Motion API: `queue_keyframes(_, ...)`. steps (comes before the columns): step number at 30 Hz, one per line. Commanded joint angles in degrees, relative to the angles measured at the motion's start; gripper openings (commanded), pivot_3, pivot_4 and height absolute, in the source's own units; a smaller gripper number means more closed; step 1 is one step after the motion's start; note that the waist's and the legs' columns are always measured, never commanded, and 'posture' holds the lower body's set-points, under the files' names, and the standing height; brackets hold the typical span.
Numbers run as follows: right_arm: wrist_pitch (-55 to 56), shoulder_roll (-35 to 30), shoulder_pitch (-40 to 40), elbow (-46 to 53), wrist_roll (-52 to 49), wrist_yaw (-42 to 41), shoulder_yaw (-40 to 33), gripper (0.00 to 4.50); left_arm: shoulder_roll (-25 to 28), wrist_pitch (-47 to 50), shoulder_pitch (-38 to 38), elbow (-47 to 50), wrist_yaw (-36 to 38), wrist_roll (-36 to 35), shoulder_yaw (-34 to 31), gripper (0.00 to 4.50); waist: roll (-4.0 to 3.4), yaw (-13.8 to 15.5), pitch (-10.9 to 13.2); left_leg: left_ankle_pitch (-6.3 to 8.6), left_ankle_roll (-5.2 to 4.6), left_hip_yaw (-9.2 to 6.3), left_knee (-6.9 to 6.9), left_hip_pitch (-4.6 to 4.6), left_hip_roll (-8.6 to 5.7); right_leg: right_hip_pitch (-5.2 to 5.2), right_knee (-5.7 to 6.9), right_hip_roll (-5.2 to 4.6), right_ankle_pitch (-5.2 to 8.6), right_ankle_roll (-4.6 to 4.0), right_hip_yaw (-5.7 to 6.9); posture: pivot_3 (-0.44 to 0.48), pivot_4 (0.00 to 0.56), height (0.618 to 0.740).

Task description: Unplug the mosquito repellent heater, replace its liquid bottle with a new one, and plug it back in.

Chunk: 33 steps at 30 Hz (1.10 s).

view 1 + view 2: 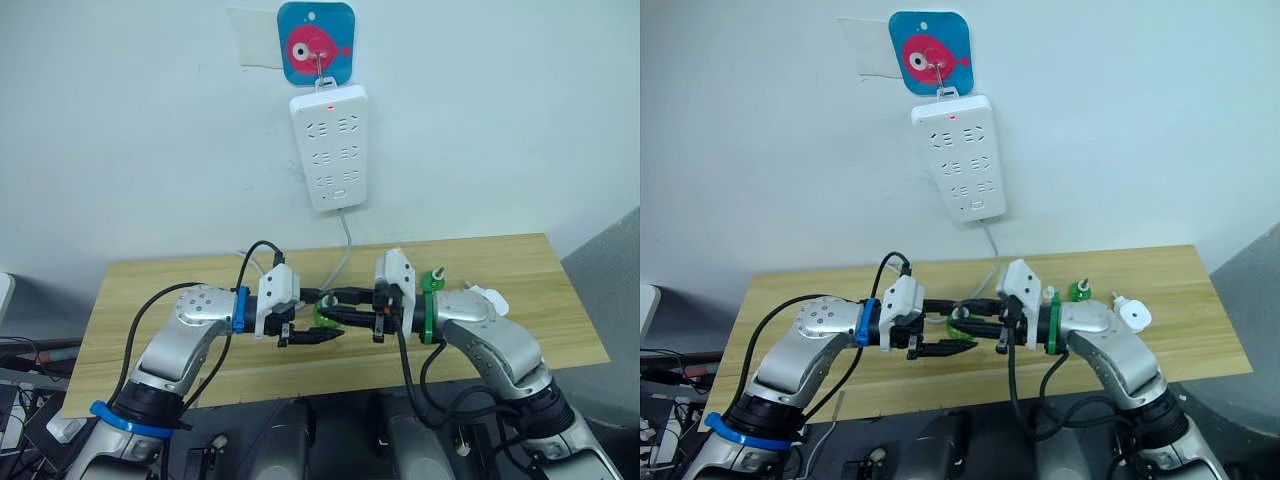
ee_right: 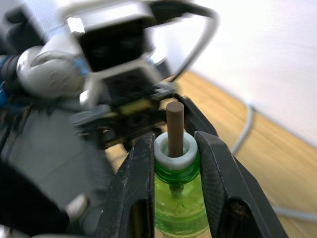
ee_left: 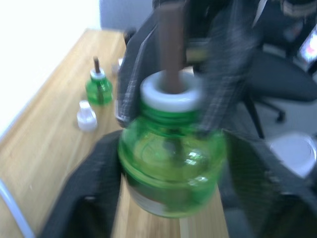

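A green liquid bottle [image 2: 179, 198] with a white collar and a brown wick hangs above the middle of the wooden table [image 1: 150, 290], held by my right gripper only. My right gripper [image 2: 174, 148] is shut on its neck. My left gripper [image 3: 171, 193] is opening around the bottle's round body [image 3: 171, 168], a finger on each side. The white mosquito repellent heater [image 1: 1133, 314] lies unplugged on the table beside my right forearm. A second green bottle [image 1: 437, 279] stands upright close to it.
A white power strip [image 1: 330, 148] with a red light hangs on the wall from a fish-shaped hook [image 1: 315, 42], all its sockets bare. Its cable [image 1: 347, 245] drops onto the table. A small white cap [image 3: 86, 117] lies near the second bottle.
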State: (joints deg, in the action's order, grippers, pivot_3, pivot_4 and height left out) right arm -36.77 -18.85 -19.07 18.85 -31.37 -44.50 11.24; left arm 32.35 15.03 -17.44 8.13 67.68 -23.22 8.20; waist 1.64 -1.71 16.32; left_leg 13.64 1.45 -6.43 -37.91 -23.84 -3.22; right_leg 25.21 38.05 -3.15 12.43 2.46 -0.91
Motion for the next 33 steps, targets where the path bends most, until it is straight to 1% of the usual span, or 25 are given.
queue_keyframes(1, -7.1, 1.6, 0.9, 2.7, -7.7, 8.5, -10.3, 0.83, -0.4, 1.7, 1.4, 4.6, -1.6, -3.8, -2.6, 4.42, -0.01, 0.0, 0.0, 0.00, 0.00, 0.00, 0.01, 0.01, 0.00, 0.00, 0.00, 0.00, 0.00, 0.00, 0.00, -0.011, 0.241, 0.740)
queue_keyframes(2, -9.3, 2.1, 1.5, 3.0, -9.8, 10.6, -12.4, 0.83, -0.8, 2.3, 1.6, 5.2, -2.7, -4.5, -3.2, 4.50, -0.01, 0.0, 0.0, 0.00, 0.00, -0.01, 0.01, 0.00, 0.00, 0.00, 0.00, -0.01, 0.00, 0.00, -0.01, -0.011, 0.241, 0.740)
queue_keyframes(4, -15.7, 5.7, 2.3, 2.7, -19.2, 20.1, -20.0, 0.83, -3.6, 3.5, 1.8, 6.9, -7.4, -6.1, -4.8, 4.50, -0.02, 0.2, 0.0, 0.00, 0.00, 0.00, 0.02, 0.00, -0.03, -0.01, -0.02, -0.03, 0.00, 0.00, -0.03, -0.028, 0.241, 0.740)
queue_keyframes(6, -19.9, 9.4, 2.1, 2.0, -26.6, 28.7, -25.4, 0.83, -5.7, 3.3, 2.1, 7.9, -10.5, -6.2, -5.5, 4.50, -0.01, 0.2, 0.0, 0.00, 0.00, -0.02, 0.01, -0.01, -0.05, -0.02, -0.03, -0.06, 0.00, 0.00, -0.02, -0.037, 0.239, 0.740)
queue_keyframes(8, -22.2, 12.2, 1.8, 1.5, -32.3, 35.9, -28.7, 0.83, -7.3, 2.4, 2.3, 8.4, -12.8, -5.3, -5.5, 4.50, -0.05, 0.1, -0.1, 0.00, 0.00, 0.03, 0.01, -0.01, -0.03, 0.00, 0.01, -0.06, -0.01, 0.00, -0.06, -0.045, 0.238, 0.740)
queue_keyframes(9, -22.9, 13.1, 1.7, 1.4, -34.7, 38.8, -29.7, 0.83, -7.9, 2.1, 2.4, 8.5, -13.8, -5.0, -5.5, 4.50, -0.08, 0.0, -0.1, 0.00, 0.00, 0.03, 0.02, 0.00, -0.02, 0.01, 0.02, -0.04, -0.01, 0.00, -0.06, -0.045, 0.238, 0.740)
queue_keyframes(10, -21.8, 15.7, 1.8, 0.8, -41.1, 45.3, -31.0, 0.83, -9.3, -0.7, 2.7, 8.7, -15.4, -2.8, -4.5, 4.50, -0.10, -0.1, -0.1, 0.00, 0.00, 0.05, 0.03, 0.00, 0.01, 0.02, 0.03, -0.03, -0.01, -0.01, -0.06, -0.046, 0.236, 0.740)
queue_keyframes(12, -19.5, 19.1, 2.1, 0.0, -52.2, 55.7, -32.0, 0.83, -12.0, -5.5, 3.3, 8.8, -18.4, 1.3, -2.4, 4.50, -0.10, -0.2, -0.1, 0.01, -0.01, 0.08, 0.05, 0.00, 0.01, 0.04, 0.03, -0.02, -0.01, -0.01, -0.08, -0.045, 0.235, 0.740)
queue_keyframes(13, -18.5, 19.9, 2.2, -0.2, -56.9, 59.7, -31.9, 0.83, -13.3, -7.3, 3.6, 8.7, -19.7, 2.9, -1.4, 4.50, -0.11, -0.2, -0.1, 0.00, -0.01, 0.09, 0.06, 0.00, 0.02, 0.04, 0.03, -0.02, -0.01, -0.01, -0.09, -0.045, 0.235, 0.740)
queue_keyframes(15, -16.8, 19.7, 2.0, -0.2, -62.7, 65.3, -31.0, 0.83, -15.7, -10.3, 3.7, 7.5, -22.8, 6.0, -0.4, 4.50, -0.11, -0.2, -0.1, 0.01, -0.02, 0.18, 0.06, -0.02, -0.01, 0.05, 0.01, -0.03, -0.01, -0.01, -0.14, -0.042, 0.237, 0.740)
queue_keyframes(19, -13.4, 17.6, 1.8, 0.2, -69.2, 70.3, -28.6, 0.83, -18.1, -12.4, 3.9, 6.4, -26.1, 8.4, 0.7, 4.50, -0.11, -0.2, -0.1, 0.02, -0.06, 0.18, 0.01, -0.02, -0.05, 0.00, 0.03, 0.01, -0.01, 0.00, -0.09, -0.037, 0.238, 0.740)
queue_keyframes(22, -11.3, 16.3, 1.8, 0.6, -73.0, 72.1, -26.3, 0.83, -19.5, -14.7, 3.8, 5.2, -28.1, 10.5, 1.8, 4.50, -0.13, -0.3, -0.2, 0.02, -0.09, 0.23, 0.01, -0.01, -0.05, -0.01, 0.03, 0.07, 0.00, 0.01, -0.08, -0.031, 0.241, 0.740)
queue_keyframes(33, -5.8, 11.1, 2.5, 2.2, -79.8, 73.2, -20.6, 0.83, -21.2, -15.8, 3.3, 3.3, -29.6, 10.5, 2.7, 4.50, -0.12, -0.4, -0.2, 0.04, -0.15, 0.23, 0.01, -0.02, -0.05, -0.02, 0.03, 0.13, 0.00, 0.02, -0.06, -0.035, 0.244, 0.740)
